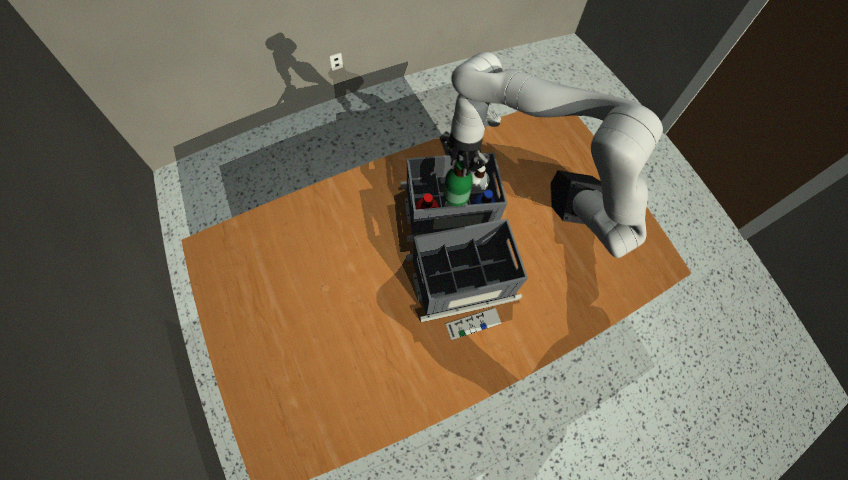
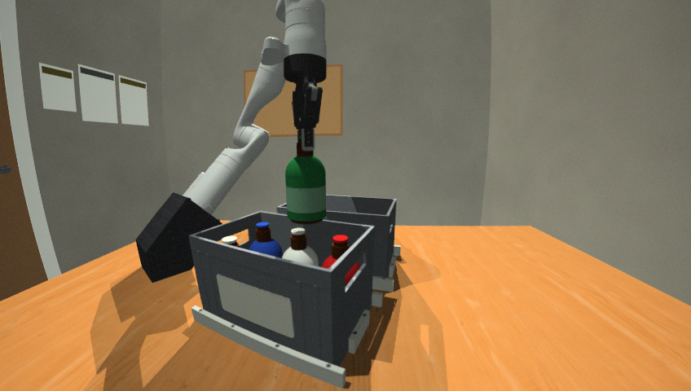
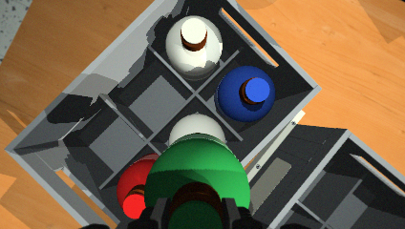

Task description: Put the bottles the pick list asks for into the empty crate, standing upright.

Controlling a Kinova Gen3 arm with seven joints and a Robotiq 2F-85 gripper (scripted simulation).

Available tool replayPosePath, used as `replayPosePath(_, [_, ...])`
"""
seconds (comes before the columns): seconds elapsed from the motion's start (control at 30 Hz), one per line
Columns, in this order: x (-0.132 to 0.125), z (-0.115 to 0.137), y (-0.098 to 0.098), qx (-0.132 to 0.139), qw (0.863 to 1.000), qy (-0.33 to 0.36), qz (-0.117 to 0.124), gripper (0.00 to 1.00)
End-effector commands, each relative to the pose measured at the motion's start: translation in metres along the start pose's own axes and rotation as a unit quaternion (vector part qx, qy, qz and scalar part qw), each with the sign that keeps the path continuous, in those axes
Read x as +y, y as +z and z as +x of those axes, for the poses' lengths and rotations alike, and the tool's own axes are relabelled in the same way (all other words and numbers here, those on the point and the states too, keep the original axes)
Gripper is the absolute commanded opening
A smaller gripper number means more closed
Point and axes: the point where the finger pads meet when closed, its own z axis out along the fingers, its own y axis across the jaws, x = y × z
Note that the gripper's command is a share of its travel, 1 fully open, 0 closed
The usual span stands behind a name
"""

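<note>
Green bottle hanging over loaded crate, end effector clamped on neck

The end effector point(image 1: 467, 168) point(image 2: 306, 140) point(image 3: 196, 215) is clamping on the neck of the green bottle point(image 1: 458, 187) point(image 2: 305, 186) point(image 3: 198, 164), fingers pressing from both sides. Bottle is hanging roughly upright over the loaded crate point(image 1: 457, 211) point(image 2: 314, 300) point(image 3: 319, 88); its base is showing around rim level in the exterior view, exact height can't tell.

Inside that crate, four bottles are standing: red bottle point(image 1: 427, 201) point(image 2: 340, 248) point(image 3: 134, 183), blue bottle point(image 1: 487, 197) point(image 2: 264, 244) point(image 3: 245, 102), outer white bottle point(image 1: 479, 180) point(image 2: 229, 240) point(image 3: 194, 52) and middle white bottle point(image 2: 298, 249) point(image 3: 197, 129). Middle white is sitting between red and blue; the green one is partly covering it in the wrist view and hiding it in the top view. Outer white is sharing the handle end with blue.

Empty crate point(image 1: 440, 237) point(image 2: 383, 237) point(image 3: 308, 181) is sitting just beside the loaded one, dividers showing six compartments, all unfilled. Both crates are standing level on the wooden surface point(image 1: 297, 297) point(image 2: 485, 280) point(image 3: 325, 29), pale rails running along their bases.

Pick list point(image 1: 473, 324) is lying near the empty crate's outer rail, showing green, white and blue marks; counts too small to read. Arm point(image 1: 624, 142) point(image 2: 252, 108) is reaching over from its black base.
</note>
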Motion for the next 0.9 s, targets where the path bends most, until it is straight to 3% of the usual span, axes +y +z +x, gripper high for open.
replayPosePath(0.0, [0.001,-0.002,-0.006,-0.001,1.000,-0.004,0.011,0.10])
replayPosePath(0.87, [0.049,-0.010,-0.005,-0.001,1.000,-0.004,0.010,0.10])
